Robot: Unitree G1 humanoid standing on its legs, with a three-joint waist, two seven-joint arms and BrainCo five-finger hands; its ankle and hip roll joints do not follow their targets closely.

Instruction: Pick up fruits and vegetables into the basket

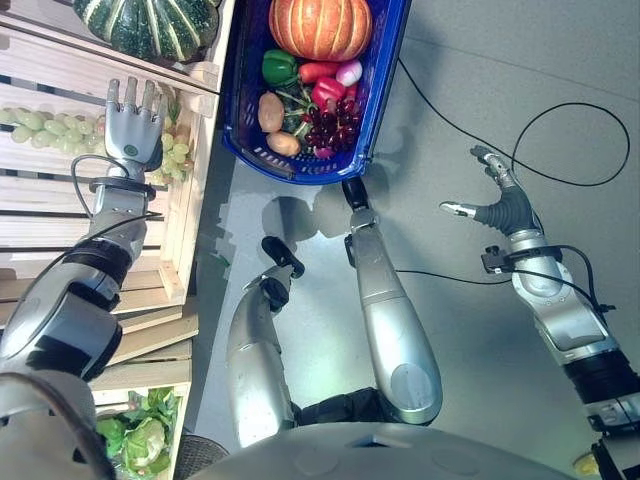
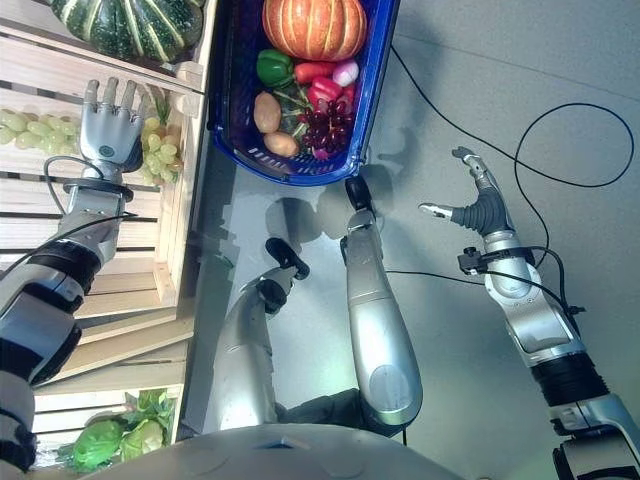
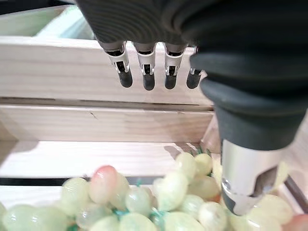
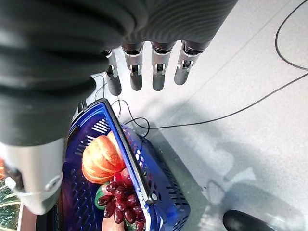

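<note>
Green grapes [image 3: 144,207] lie just under my left hand [image 1: 132,125] on the wooden shelf [image 1: 60,210]; fingers straight, holding nothing, poised for a grab, I judge. Blue basket [image 1: 240,100] sits beside the shelf, already loaded. My right hand [image 1: 500,200] hangs open and empty over bare floor.

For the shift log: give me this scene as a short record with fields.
Left robot hand: open, fingers straight, over the green grapes in the wooden crate
Right robot hand: open, empty, above the floor, apart from the basket
Blue basket: holds orange pumpkin, green pepper, red grapes, potatoes
Crate shelf above: striped green squash
</note>
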